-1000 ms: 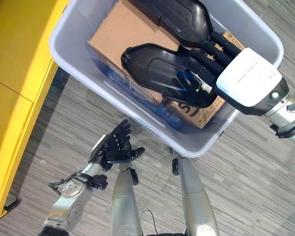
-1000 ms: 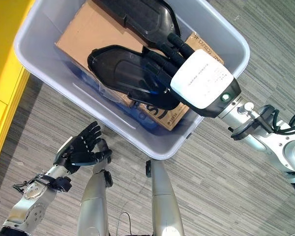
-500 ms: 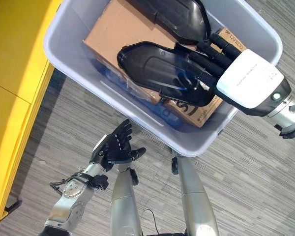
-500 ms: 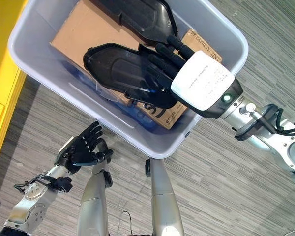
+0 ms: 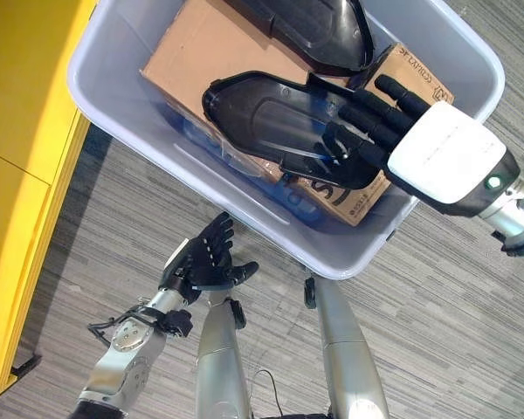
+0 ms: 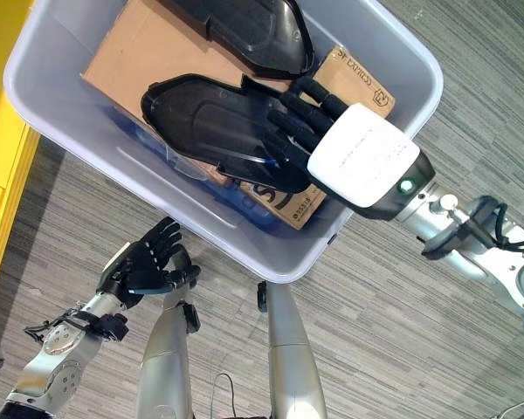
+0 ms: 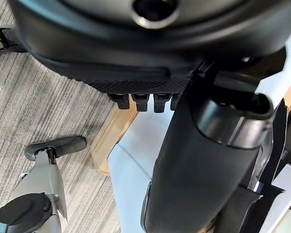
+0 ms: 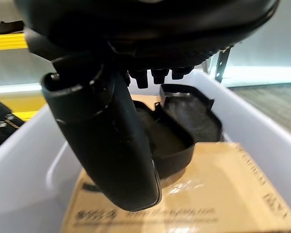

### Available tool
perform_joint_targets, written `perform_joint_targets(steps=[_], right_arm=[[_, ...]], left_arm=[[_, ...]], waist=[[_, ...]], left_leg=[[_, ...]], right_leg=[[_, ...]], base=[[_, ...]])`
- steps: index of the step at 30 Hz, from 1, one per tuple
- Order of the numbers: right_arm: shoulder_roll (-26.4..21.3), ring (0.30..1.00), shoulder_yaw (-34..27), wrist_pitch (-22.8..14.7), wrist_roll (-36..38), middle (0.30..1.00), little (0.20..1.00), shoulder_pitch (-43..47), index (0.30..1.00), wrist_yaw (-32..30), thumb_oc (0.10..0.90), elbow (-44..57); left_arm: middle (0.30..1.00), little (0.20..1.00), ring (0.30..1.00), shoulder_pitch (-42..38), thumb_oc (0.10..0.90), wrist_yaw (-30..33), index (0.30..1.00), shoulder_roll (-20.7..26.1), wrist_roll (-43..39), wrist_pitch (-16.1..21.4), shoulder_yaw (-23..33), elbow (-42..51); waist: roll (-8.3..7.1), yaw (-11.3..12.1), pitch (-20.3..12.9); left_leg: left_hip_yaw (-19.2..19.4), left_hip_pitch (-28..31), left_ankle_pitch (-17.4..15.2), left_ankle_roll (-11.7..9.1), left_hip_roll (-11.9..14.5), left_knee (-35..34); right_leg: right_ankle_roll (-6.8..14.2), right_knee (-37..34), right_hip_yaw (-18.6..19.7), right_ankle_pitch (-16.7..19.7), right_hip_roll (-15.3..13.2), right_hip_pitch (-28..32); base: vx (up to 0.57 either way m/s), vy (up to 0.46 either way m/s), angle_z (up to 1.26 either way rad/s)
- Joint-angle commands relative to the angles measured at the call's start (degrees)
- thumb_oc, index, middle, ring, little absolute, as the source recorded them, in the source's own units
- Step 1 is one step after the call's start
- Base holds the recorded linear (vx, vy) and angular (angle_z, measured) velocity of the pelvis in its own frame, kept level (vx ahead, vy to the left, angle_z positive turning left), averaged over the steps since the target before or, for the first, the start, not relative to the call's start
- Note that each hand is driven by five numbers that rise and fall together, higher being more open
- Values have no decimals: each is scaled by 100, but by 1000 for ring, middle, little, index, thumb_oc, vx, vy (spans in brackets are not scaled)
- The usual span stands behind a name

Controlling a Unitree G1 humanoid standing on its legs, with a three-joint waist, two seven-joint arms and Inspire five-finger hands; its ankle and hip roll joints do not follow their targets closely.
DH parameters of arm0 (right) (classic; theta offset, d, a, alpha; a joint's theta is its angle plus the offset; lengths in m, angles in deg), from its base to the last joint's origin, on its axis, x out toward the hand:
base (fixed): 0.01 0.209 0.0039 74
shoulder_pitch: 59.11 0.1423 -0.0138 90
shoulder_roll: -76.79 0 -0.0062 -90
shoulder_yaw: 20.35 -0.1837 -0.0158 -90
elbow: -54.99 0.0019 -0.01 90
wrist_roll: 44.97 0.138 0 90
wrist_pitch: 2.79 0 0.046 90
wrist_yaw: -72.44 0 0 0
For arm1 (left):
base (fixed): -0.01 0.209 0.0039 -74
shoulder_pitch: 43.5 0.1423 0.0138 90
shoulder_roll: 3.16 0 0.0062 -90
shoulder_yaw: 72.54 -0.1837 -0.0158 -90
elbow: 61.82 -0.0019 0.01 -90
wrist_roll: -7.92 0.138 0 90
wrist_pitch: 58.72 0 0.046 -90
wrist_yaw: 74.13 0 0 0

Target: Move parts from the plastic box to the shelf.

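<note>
The grey plastic box (image 5: pixel 244 229) holds a cardboard carton (image 5: pixel 201 44) with two black moulded parts lying on it. My right hand (image 5: pixel 441 157), with a white cover on its back, reaches in from the right. It is open over the near end of the nearer black part (image 5: pixel 262 122). The second black part (image 5: pixel 323 30) lies further back in the box. My left hand (image 5: pixel 201 262) hangs open above the floor, below the box's near wall, and holds nothing.
A yellow shelf unit (image 5: pixel 26 131) stands along the left, close to the box's left corner. Grey striped carpet (image 5: pixel 437 314) surrounds the box. Blue plastic (image 5: pixel 284 205) shows under the carton at the near wall.
The whole view has shifted a little to the left. My right hand has drawn slightly back toward the box's near right corner. The left hand has not moved.
</note>
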Motion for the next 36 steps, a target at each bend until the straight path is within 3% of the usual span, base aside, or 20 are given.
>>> perform_joint_targets(steps=[1,10,17,36], right_arm=[[-83,1000,-386,-347,280,1000,1000,370,1000,-620,900,572],[-20,1000,-274,-423,128,1000,1000,466,1000,-886,900,659],[23,1000,-211,-483,69,1000,1000,506,1000,-687,900,674],[-42,1000,380,-55,401,1000,1000,1146,1000,-172,900,473]], left_arm=[[1000,1000,1000,182,900,-256,1000,-71,164,453,-43,299],[1000,1000,1000,118,900,-183,1000,-68,197,497,-103,301],[1000,1000,1000,130,900,-250,1000,-105,148,487,-125,284],[1000,1000,1000,66,900,-400,1000,-88,110,559,-134,287]], waist=[[-8,-251,-71],[12,-239,-71],[37,-219,-71],[127,-115,-71]], left_leg=[[-535,173,44,-109,680,269],[-529,48,31,-96,661,252],[-496,35,50,-101,686,229],[-611,-296,154,-102,651,290]], right_leg=[[385,-338,-502,-114,-540,243],[393,-246,-489,-109,-554,44],[400,-238,-513,-107,-596,29],[364,72,-513,-184,-632,-363]], base=[[0,0,0],[0,0,0],[0,0,0],[2,-2,1]])
